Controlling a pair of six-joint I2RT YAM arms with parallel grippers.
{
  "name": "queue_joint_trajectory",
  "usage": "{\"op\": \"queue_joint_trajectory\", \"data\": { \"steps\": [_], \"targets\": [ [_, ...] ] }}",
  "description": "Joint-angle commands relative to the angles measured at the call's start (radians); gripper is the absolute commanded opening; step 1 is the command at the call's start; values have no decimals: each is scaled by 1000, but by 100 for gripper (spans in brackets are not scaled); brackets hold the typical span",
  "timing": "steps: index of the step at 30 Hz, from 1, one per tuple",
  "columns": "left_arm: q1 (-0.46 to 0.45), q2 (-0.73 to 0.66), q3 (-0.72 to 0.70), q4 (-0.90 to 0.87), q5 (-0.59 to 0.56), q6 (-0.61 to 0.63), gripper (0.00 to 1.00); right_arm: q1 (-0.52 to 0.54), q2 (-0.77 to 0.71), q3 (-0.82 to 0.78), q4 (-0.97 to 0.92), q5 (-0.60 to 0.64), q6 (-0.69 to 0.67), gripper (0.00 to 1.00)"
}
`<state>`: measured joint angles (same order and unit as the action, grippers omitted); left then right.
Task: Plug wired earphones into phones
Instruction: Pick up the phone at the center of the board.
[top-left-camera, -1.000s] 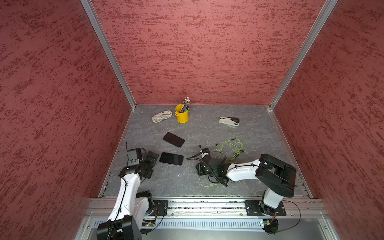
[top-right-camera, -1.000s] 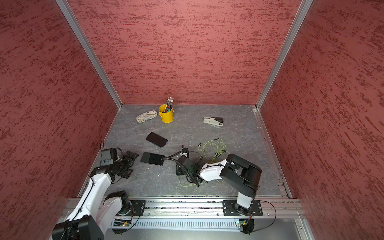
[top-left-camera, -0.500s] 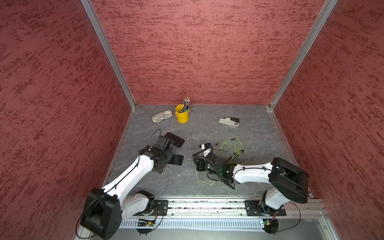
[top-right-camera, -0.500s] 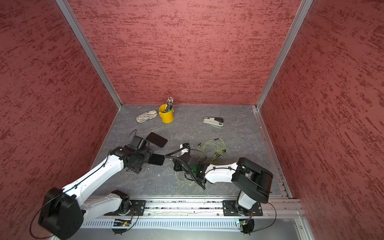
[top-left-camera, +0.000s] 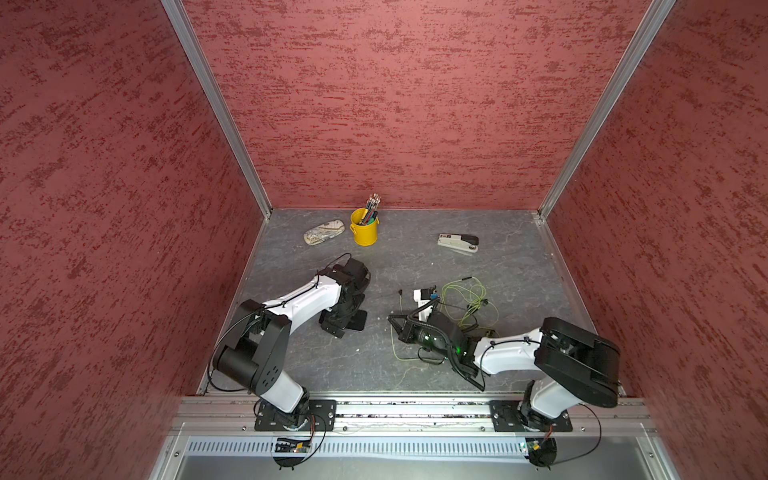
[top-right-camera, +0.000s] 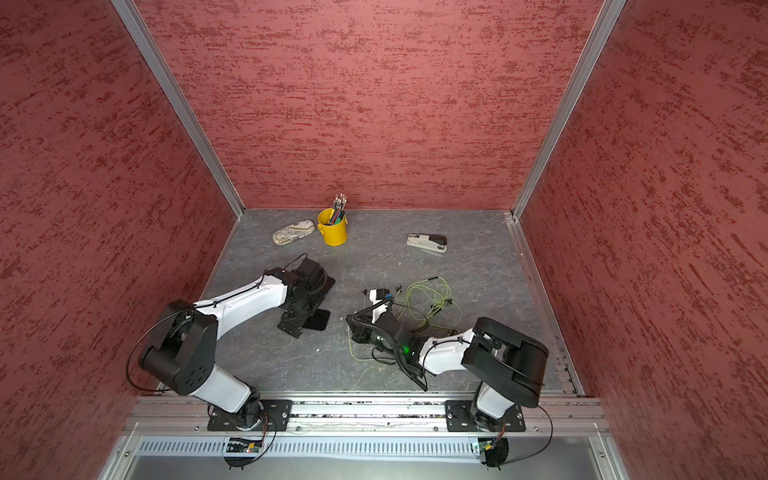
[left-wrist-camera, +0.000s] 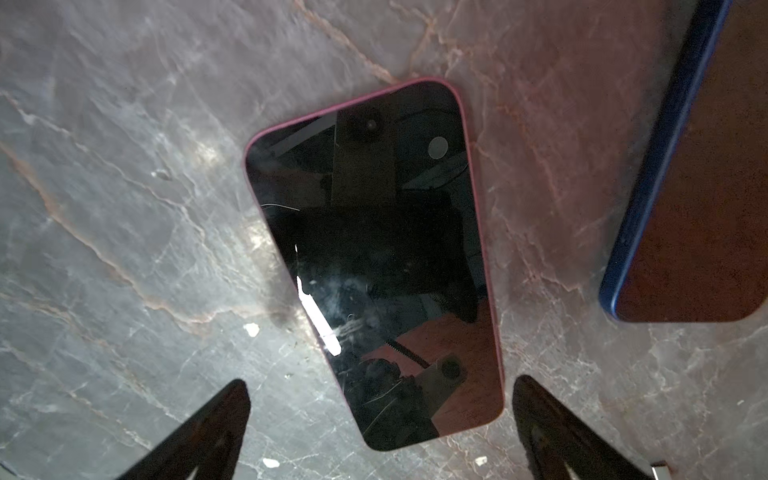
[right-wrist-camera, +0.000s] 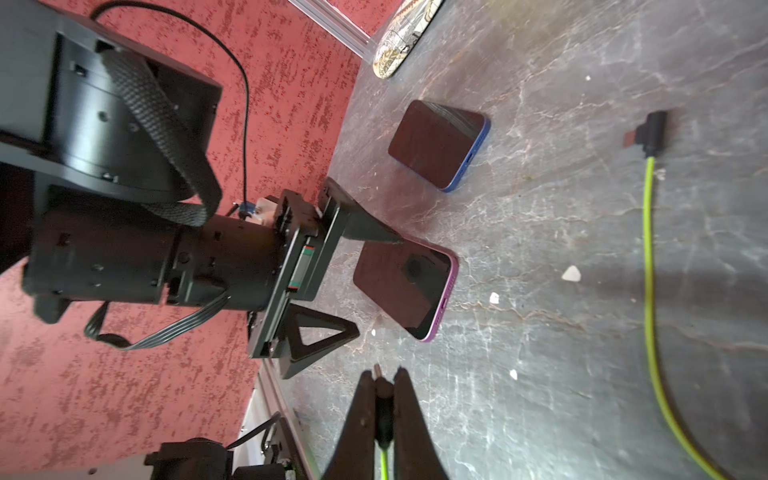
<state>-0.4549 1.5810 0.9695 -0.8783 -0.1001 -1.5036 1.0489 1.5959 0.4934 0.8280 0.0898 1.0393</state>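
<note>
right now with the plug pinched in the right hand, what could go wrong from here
1. The left hand stands open around the pink-edged phone, not clamping it; a push from the plug could slide it.
2. The right hand pinches the plug with only its tip showing, so it may twist.
3. Its green cable leads back toward the tangle and may snag.

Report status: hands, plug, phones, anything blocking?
Left hand open, straddling the pink-rimmed phone. Right hand shut on a plug, tip facing that phone's port end. Nothing between them.
</note>
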Motion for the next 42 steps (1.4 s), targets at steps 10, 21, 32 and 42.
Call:
{"op": "queue_joint_trajectory", "data": {
  "steps": [10,21,32,42],
  "targets": [
    [1,111,42,-12,-5,-72,100,-9,81,-6,118,-40,61,0],
    [10,189,58,19,27,-68,94,-10,94,8,70,-28,53,0],
    [1,239,31,44,76,-114,78,-23,130,-14,134,-48,71,0],
    [7,165,34,58,100,-125,68,-48,175,-6,159,-67,82,0]
  ]
}}
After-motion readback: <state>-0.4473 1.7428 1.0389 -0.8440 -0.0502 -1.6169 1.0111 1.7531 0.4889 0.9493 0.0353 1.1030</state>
